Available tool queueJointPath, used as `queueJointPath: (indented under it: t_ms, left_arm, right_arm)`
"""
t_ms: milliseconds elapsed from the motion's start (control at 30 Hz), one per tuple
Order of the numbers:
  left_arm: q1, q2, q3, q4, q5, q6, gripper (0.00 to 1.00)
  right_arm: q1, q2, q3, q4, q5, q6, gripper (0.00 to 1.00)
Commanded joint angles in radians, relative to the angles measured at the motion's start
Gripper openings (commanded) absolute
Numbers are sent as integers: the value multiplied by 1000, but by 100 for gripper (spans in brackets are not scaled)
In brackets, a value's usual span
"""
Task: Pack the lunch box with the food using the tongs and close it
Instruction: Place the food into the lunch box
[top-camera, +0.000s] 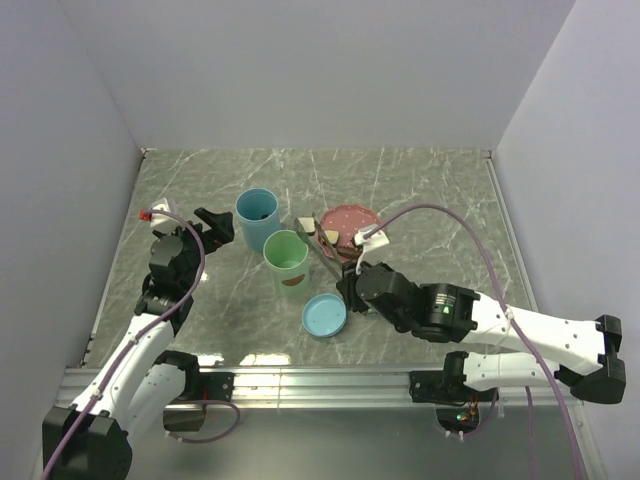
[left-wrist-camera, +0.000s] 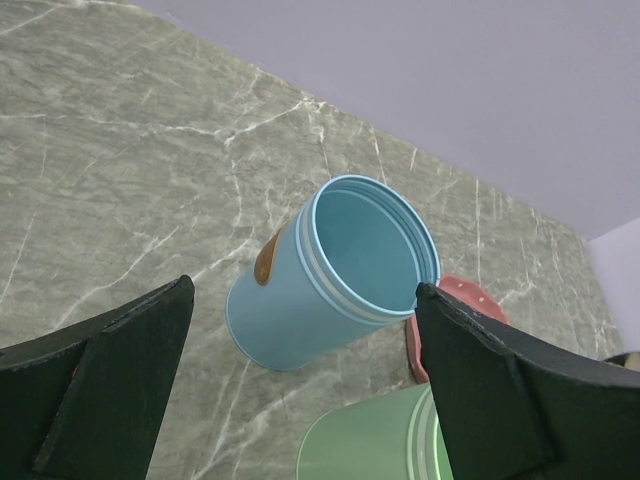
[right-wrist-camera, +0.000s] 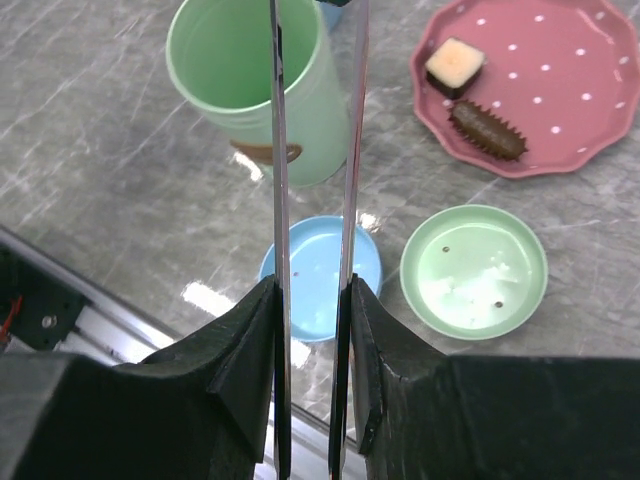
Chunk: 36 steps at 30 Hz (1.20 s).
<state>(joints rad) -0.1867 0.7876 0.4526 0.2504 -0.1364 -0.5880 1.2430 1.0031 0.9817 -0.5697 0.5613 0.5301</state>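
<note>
Two bits of food (right-wrist-camera: 455, 65) to pack yet, lying on the pink plate (right-wrist-camera: 570, 60). Right end effector (right-wrist-camera: 312, 320) squeezing the tongs (right-wrist-camera: 280, 200), tips over the green cup (right-wrist-camera: 305, 135). Left end effector (top-camera: 214, 224) wide, holding nothing, by the blue cup (left-wrist-camera: 285, 310). Green lid (right-wrist-camera: 473, 270) and blue lid (right-wrist-camera: 315, 270) off, closing to come.

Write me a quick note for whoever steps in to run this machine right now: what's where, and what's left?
Left gripper: open, empty, near the blue cup.
Right gripper: shut on the tongs, beside the green cup.
Pink plate holds a cream square and a brown piece.
Blue lid and green lid lie off on the table.
Done: tongs in hand. Left: tong the food into the cups, lid them.
</note>
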Motion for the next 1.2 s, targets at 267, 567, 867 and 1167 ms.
queueJointPath:
  t_ms: [267, 567, 867, 1167]
  left_arm:
    - [0, 21, 0, 53, 8, -3, 99]
    - [0, 16, -2, 52, 4, -3, 99]
    - [0, 9, -2, 46, 3, -3, 100]
    - [0, 7, -2, 44, 1, -3, 100]
  right_arm:
    - [108, 12, 11, 59, 32, 2, 18]
    - [110, 34, 20, 65, 28, -13, 39]
    - [108, 29, 14, 76, 31, -18, 46]
    - [108, 31, 11, 73, 45, -15, 49]
